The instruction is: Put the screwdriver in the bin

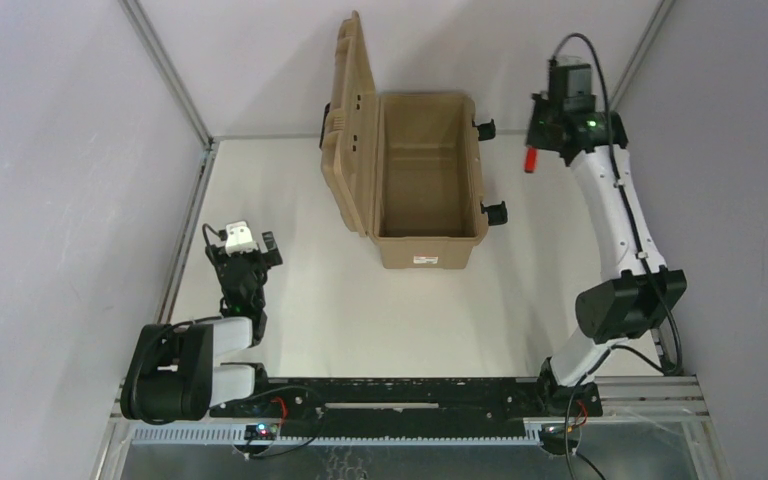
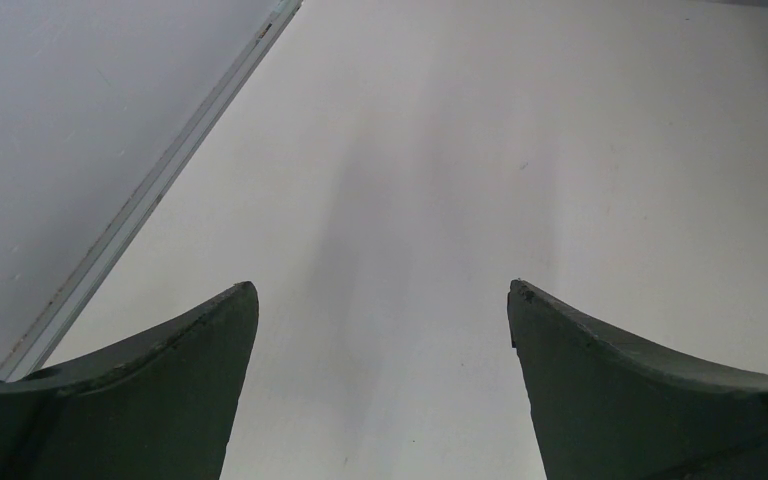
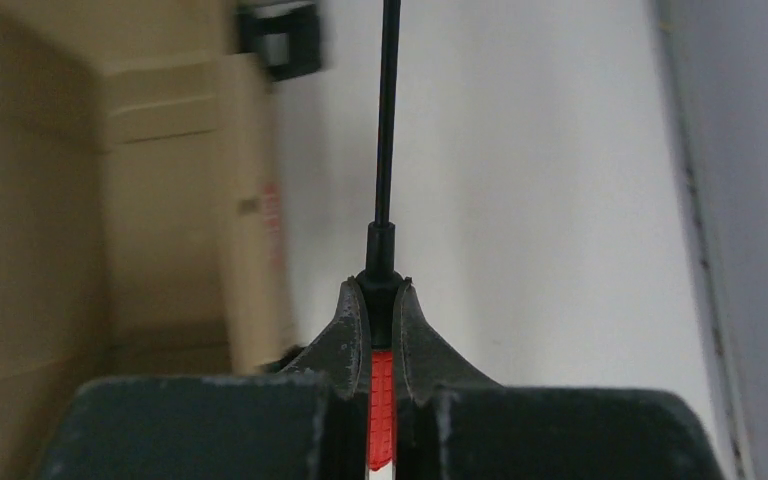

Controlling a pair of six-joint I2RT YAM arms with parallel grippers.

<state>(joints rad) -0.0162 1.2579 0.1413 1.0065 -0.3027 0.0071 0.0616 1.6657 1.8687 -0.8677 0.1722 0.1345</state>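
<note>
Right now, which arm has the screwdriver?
The right arm: its jaws are shut on the red handle of the screwdriver, beside the open bin. The left arm has its jaws open and empty over the table.

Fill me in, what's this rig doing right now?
The right tool is shut on the screwdriver, gripping its red handle with the black shaft sticking out ahead. It sits off to the right of the bin, not yet over it. The bin's lid is open and the inside looks empty. The left tool is open and idle over the table, near its left edge.
</note>
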